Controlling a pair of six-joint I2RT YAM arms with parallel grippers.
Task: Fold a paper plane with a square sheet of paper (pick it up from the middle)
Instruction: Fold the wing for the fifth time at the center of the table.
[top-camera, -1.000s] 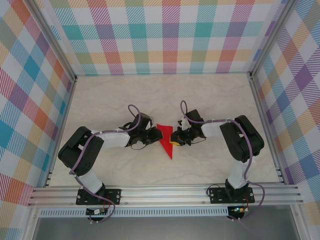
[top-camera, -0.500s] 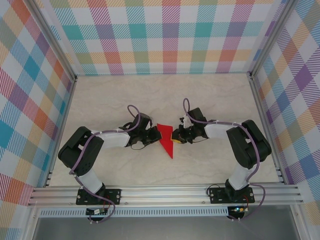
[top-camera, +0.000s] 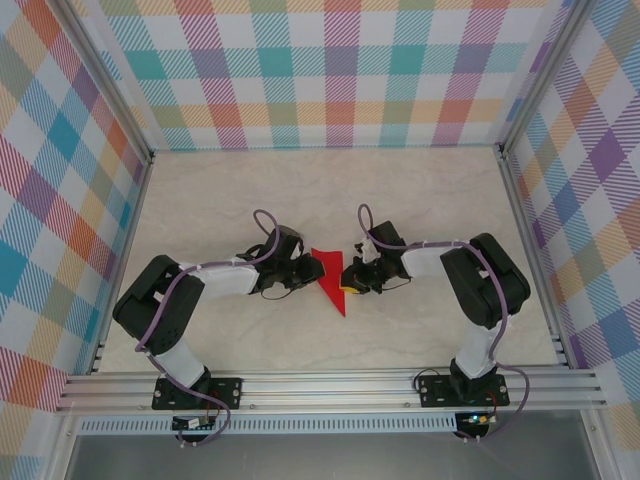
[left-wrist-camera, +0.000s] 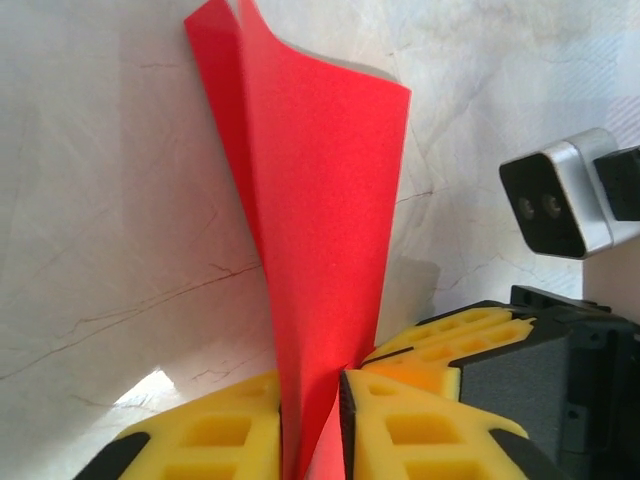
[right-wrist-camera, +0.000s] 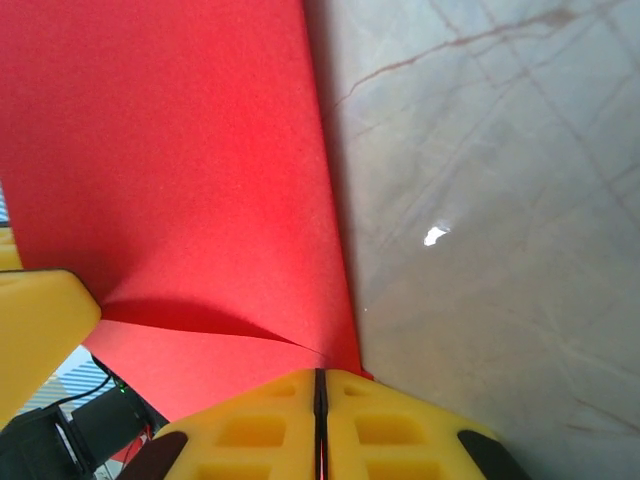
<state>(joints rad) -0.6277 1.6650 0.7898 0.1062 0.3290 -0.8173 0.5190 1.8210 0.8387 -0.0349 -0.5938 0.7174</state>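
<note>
The square sheet of paper (top-camera: 329, 276) is bright red and folded into a narrow pointed shape, tip toward the near edge, the paper plane form. It stands up on edge between my two grippers at the table's middle. My left gripper (top-camera: 312, 272) holds it from the left. In the left wrist view the red paper (left-wrist-camera: 320, 200) runs up out of the narrow gap between the yellow pads of the left gripper (left-wrist-camera: 310, 390). My right gripper (top-camera: 350, 281) meets it from the right. Its jaws (right-wrist-camera: 320, 378) are pressed together at the lower edge of the paper (right-wrist-camera: 170, 170), where one layer lifts.
Pale marble tabletop (top-camera: 430, 200) stretches all around the paper. Checked walls and aluminium rails (top-camera: 330, 385) box the table in. The right arm's yellow finger (left-wrist-camera: 450, 335) and wrist camera (left-wrist-camera: 555, 205) sit close to the left gripper.
The right arm's elbow swung out to the right and has come back. The right gripper stays at the paper's edge. The paper has barely shifted.
</note>
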